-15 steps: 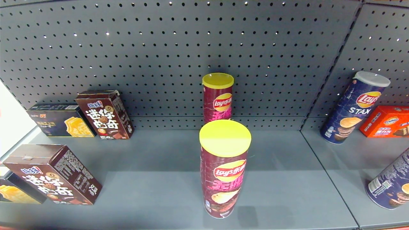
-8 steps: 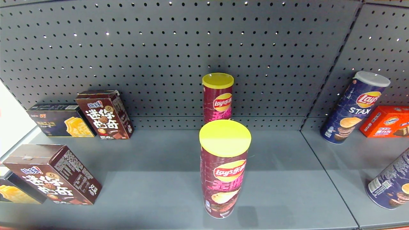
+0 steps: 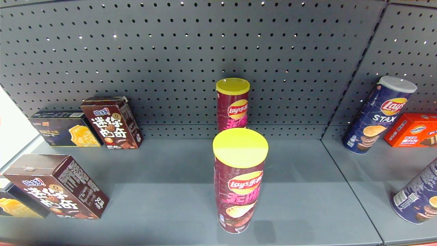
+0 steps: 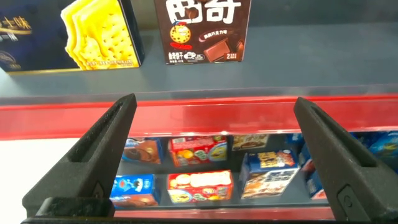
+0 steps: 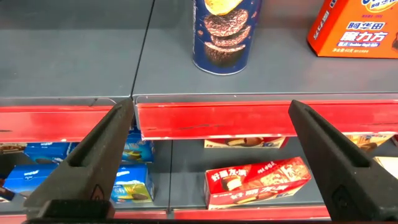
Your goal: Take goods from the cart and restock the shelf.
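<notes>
We find the right pincer spread wide before the red-edged shelf; a blue can stands on it.

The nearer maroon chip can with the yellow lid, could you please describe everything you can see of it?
The front can is a tall maroon tube, seemingly printed cardboard, with a red-and-yellow logo and a chip picture. A flat yellow plastic-looking lid closes it. It stands upright near the front of the grey shelf, directly ahead of a matching rear can; only the shelf visibly touches it.
</notes>
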